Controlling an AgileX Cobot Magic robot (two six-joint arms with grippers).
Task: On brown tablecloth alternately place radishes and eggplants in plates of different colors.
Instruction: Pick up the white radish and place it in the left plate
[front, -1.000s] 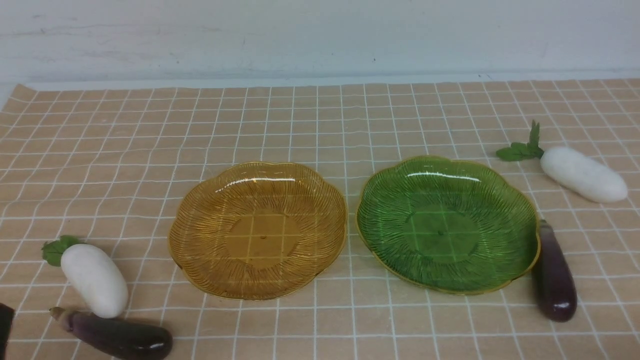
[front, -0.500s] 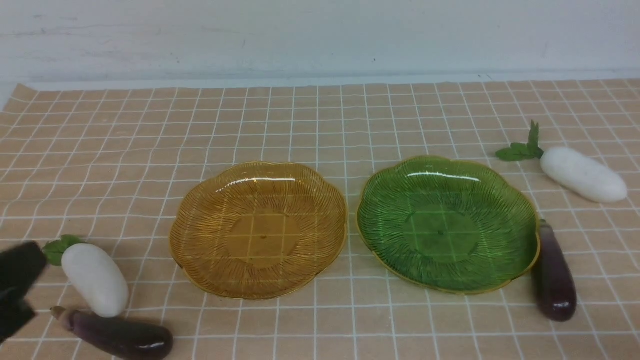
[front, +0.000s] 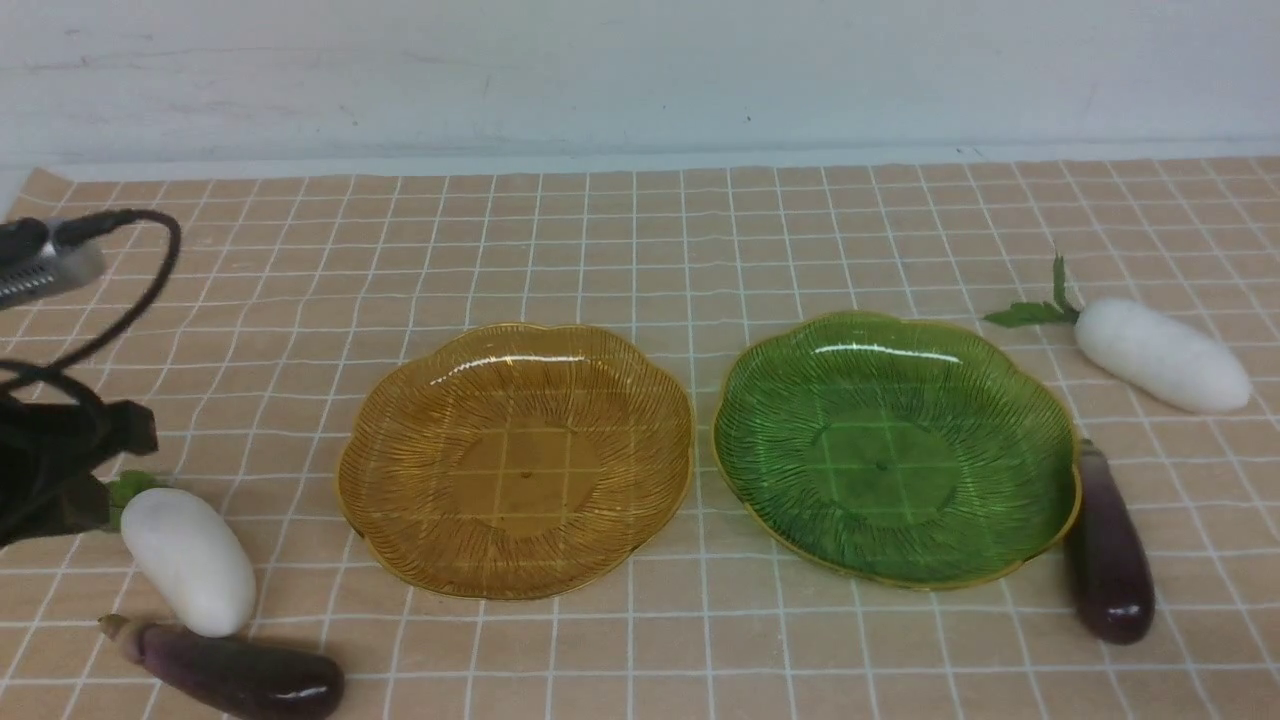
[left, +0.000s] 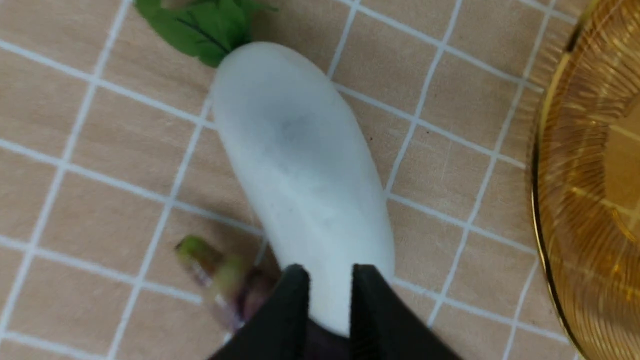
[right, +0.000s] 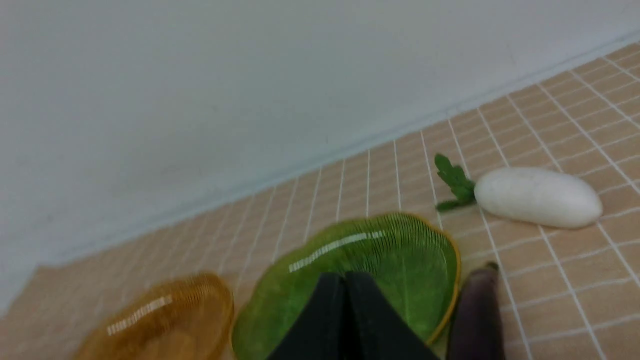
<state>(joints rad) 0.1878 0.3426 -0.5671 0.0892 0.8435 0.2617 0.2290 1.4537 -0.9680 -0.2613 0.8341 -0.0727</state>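
Note:
On the brown tablecloth (front: 640, 250) stand an amber plate (front: 515, 460) and a green plate (front: 895, 445), both empty. A white radish (front: 188, 560) and an eggplant (front: 230, 675) lie at the front left. Another radish (front: 1160, 355) and eggplant (front: 1105, 545) lie right of the green plate. My left gripper (front: 100, 465) hovers by the left radish. In the left wrist view the left gripper (left: 330, 280) is slightly open above the radish (left: 300, 165). My right gripper (right: 345, 287) is shut and empty short of the green plate (right: 400, 250). It is out of the front view.
A pale wall runs behind the cloth's far edge. The left arm's cable (front: 140, 290) loops over the cloth's left side. The amber plate's rim (left: 545, 200) lies close to the left radish, and the eggplant's body lies at the radish's near end.
My left arm has come in from the lower left corner, gone down and moved forward over the left radish. The right radish and its leaves have shifted slightly.

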